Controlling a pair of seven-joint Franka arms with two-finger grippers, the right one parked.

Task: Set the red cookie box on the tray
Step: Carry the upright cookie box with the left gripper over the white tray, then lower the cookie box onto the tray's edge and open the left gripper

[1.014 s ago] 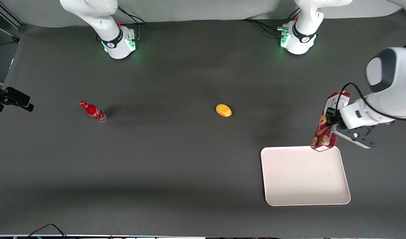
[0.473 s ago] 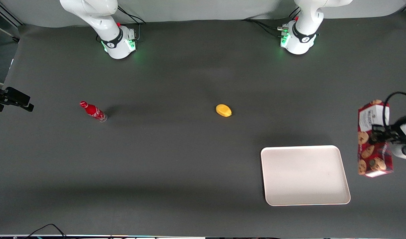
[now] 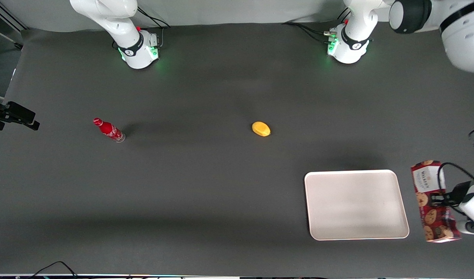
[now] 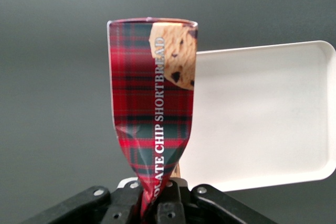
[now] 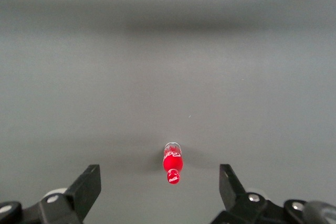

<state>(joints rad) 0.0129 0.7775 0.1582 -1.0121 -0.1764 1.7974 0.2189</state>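
Box (image 3: pixel 433 201) held clear of table, lower right of front frame, beside tray (image 3: pixel 317 228) on the working arm's side, not over it, narrow strip of dark mat showing between the two. Long axis runs roughly up-down in frame, slight tilt; white label panel at end farther from camera, cookie prints along face, nearer end lower in frame. Gripper (image 3: pixel 442 200) at right edge of front frame, against box's mid-length, black cable looping over it.

Wrist view: fingers (image 4: pixel 169 203) pinching box (image 4: pixel 152 108) hard, carton crushed to narrow waist at grip, widening out toward free end. Tartan side w/ "CHOCOLATE CHIP SHORTBREAD" lettering facing cam, one cookie print near free end. Tray (image 4: pixel 315 77) seen past box, partly covered by it, off-white, rounded corners, raised rim, nothing in it.

Tray in front view: lower right quadrant, flat on mat, long side across frame.

Elsewhere: yellow fruit-like item (image 3: pixel 261 129) mid-frame, well apart from tray, farther from cam. Red bottle (image 3: pixel 108 130) left of centre, toward parked arm's end, also seen in right wrist view (image 5: pixel 172 165) on grey mat. Two arm bases at top of front frame, green lights on.
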